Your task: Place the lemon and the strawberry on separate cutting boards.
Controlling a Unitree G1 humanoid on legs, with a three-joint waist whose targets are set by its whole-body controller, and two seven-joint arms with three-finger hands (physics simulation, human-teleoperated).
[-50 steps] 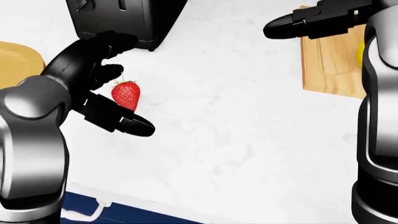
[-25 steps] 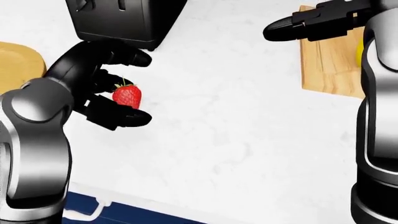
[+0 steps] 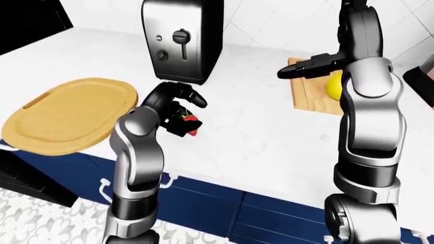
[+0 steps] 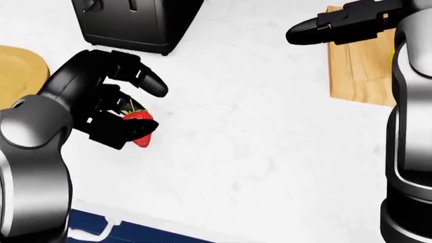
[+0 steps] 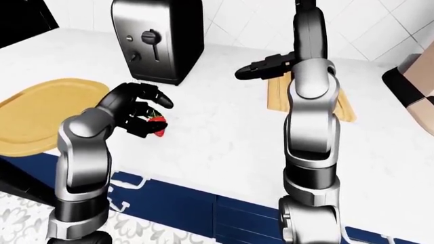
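Since the earlier frame our left hand [image 4: 111, 101] has closed its fingers around the red, green-stemmed strawberry [image 4: 140, 127], below the toaster [image 4: 135, 23]; our right hand [image 4: 330, 25] hovers open.

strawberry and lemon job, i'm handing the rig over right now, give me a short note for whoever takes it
Left hand: fingers closed round the strawberry, held over the white counter, below the toaster in the head view.
Right hand: holds nothing, fingers extended over the rectangular cutting board's left edge.
Lemon: lies on that rectangular board, partly hidden by the right arm in the left-eye view.
Done: lemon placed.
Left: carry the strawberry to the rounded cutting board, at the left of the left-eye view, and release it there.
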